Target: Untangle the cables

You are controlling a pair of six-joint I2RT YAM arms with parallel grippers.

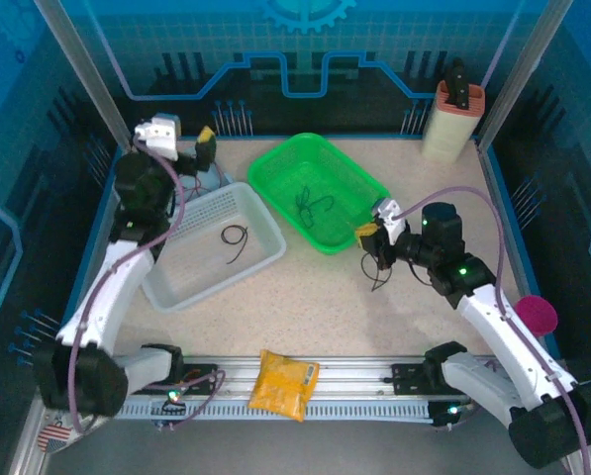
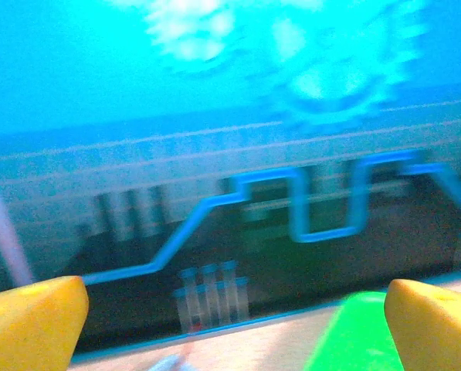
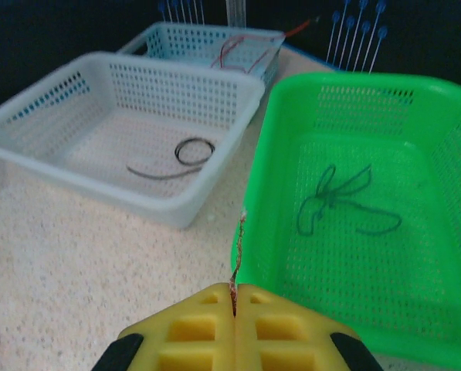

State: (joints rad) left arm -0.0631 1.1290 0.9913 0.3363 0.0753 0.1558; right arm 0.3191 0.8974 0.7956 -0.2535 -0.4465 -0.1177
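One brown cable (image 3: 238, 247) pinched in the right hand (image 3: 234, 297), plainest from its wrist; left hand (image 2: 234, 325) spread wide.

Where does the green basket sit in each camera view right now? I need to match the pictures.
Top external: green basket in the centre, toward the back wall.
Left wrist: its blurred corner at the bottom edge, right of centre.
Right wrist: across the right half.
Shared landmark: blue-tipped pins along the back wall.
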